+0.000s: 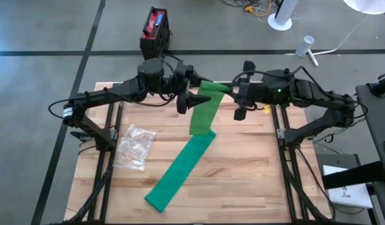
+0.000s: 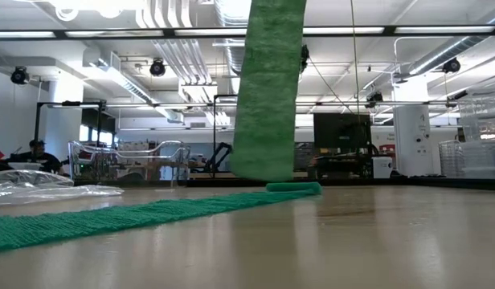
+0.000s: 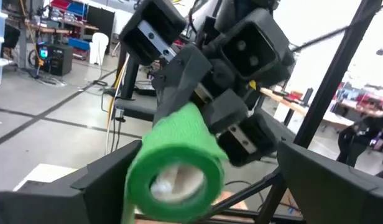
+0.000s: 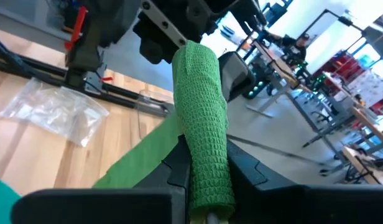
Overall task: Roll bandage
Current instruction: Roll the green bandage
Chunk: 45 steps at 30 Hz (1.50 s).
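Item: green bandage (image 1: 191,149), rolled end raised over the worktop's far edge, tail hanging free over the middle. Right gripper (image 4: 201,186): clamped on the roll's core. Left gripper (image 1: 194,100): spread wide beside the roll, holding nothing. Risk: unsupported hanging strip may slacken, winding loose or skewed.
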Tool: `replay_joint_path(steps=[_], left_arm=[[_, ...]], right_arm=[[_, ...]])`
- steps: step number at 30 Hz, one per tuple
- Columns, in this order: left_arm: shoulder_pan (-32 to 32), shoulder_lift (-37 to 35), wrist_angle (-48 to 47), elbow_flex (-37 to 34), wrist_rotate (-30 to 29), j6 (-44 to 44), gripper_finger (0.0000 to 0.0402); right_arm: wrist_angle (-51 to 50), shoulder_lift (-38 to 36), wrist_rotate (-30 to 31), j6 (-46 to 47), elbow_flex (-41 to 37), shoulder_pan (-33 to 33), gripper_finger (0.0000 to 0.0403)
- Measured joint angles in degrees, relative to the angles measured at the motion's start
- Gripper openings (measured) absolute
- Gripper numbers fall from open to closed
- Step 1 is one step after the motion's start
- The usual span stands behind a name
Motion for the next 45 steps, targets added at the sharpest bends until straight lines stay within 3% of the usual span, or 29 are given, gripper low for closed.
replay_joint_path(steps=[21,27,34,45], left_arm=[[1.3,0.0,1.6,0.0,0.7,-0.5,0.0334],[1.3,0.0,0.4,0.0,1.5,-2.2,0.0319],[1.4,0.0,-1.3,0.0,0.8,-2.4,0.0277],[1.7,-0.8,-2.2,0.0,1.0,0.4,0.0188]], right_arm=[[5.0,1.3,-0.3,-11.2,0.0,0.3,0.0047],[5.9,3.0,4.1,-17.4,0.1,0.3,0.0047],[6.9,4.7,6.8,-21.4,0.0,0.4,0.0047],[8.6,4.6,6.8,-20.2,0.0,0.4,0.0049]])
